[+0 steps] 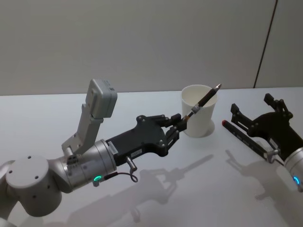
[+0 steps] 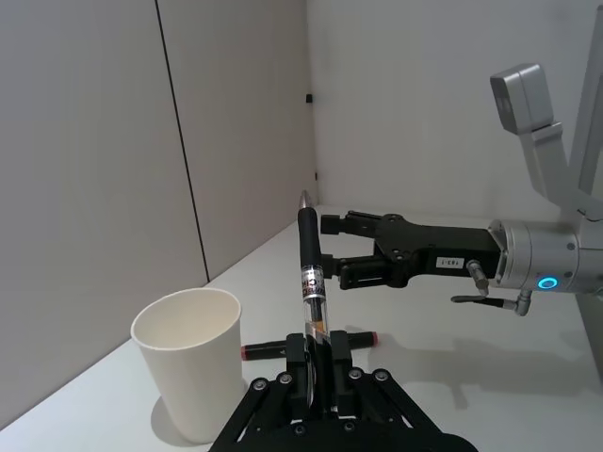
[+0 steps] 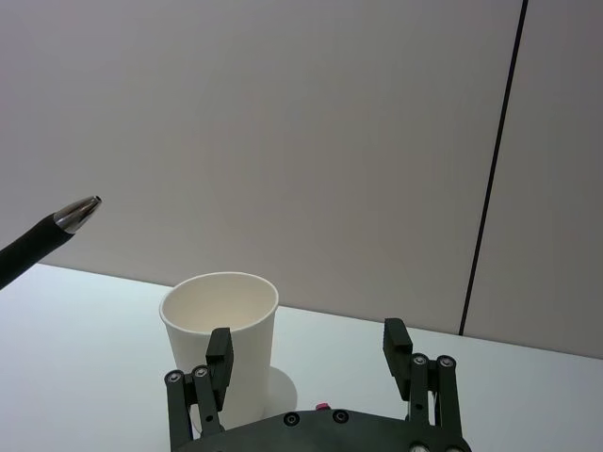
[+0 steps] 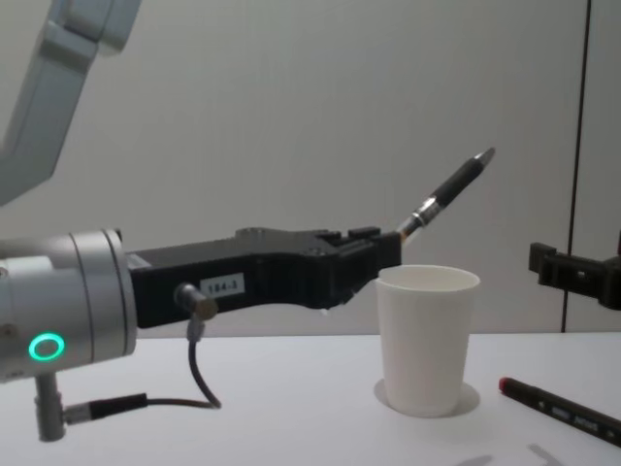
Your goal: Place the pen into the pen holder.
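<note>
Above the white tabletop (image 1: 47,123), the left claw (image 1: 179,125) is clamped and the right claw (image 1: 252,105) hovers, jaws apart. Between them stands the upright pen holder (image 1: 199,118). The pen (image 1: 206,100), gripped by the left claw, slants above its rim.
</note>
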